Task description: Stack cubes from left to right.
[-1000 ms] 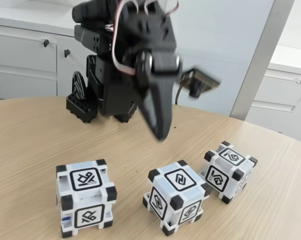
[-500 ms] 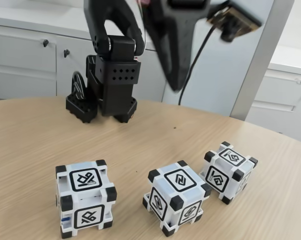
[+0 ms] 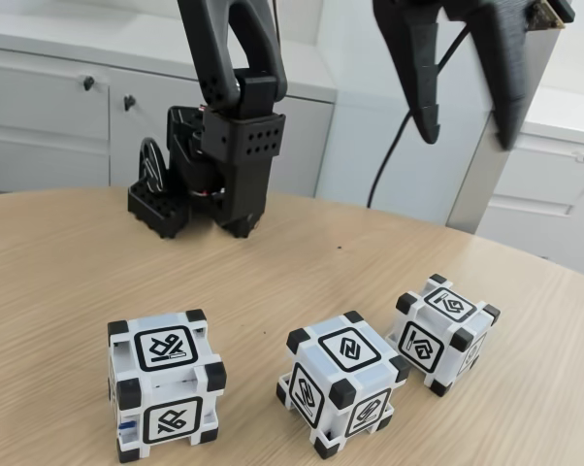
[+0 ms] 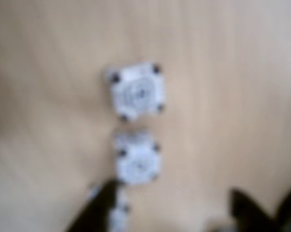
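Observation:
Three white cubes with black corners stand apart in a row on the wooden table (image 3: 59,272) in the fixed view: the left cube (image 3: 166,383), the middle cube (image 3: 345,383) and the right cube (image 3: 445,332). My gripper (image 3: 467,131) hangs open and empty high above the table, up and behind the right cube. The wrist view is blurred. It shows two cubes in a column, one cube (image 4: 137,90) above another cube (image 4: 137,159). A third cube (image 4: 119,215) is partly hidden by my dark left finger (image 4: 99,210). The gripper (image 4: 172,215) is far above them.
The black arm base (image 3: 210,184) stands at the table's back left. White cabinets (image 3: 49,116) and a grey post (image 3: 491,165) lie behind the table. The round table edge runs close behind the right cube.
The arm has lifted and swung to the right, from low over the table's middle to high above the right cube. Its fingers have spread apart. The cubes have not moved.

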Tool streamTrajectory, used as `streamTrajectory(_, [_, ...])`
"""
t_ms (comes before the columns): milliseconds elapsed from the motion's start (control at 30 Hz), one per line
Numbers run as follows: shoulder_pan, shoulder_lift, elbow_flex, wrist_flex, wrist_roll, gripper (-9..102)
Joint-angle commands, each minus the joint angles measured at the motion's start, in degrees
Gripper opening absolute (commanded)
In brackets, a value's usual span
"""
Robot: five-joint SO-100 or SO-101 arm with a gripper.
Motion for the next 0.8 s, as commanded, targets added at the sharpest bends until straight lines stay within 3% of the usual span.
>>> streamTrajectory(0, [-0.88, -0.09, -2.20, -0.18, 3.60, 35])
streamTrajectory(300, [-0.88, -10.81, -2.37, -5.36, 1.85, 37])
streamTrajectory(767, [-0.88, -26.63, -2.99, -5.54, -10.37, 37])
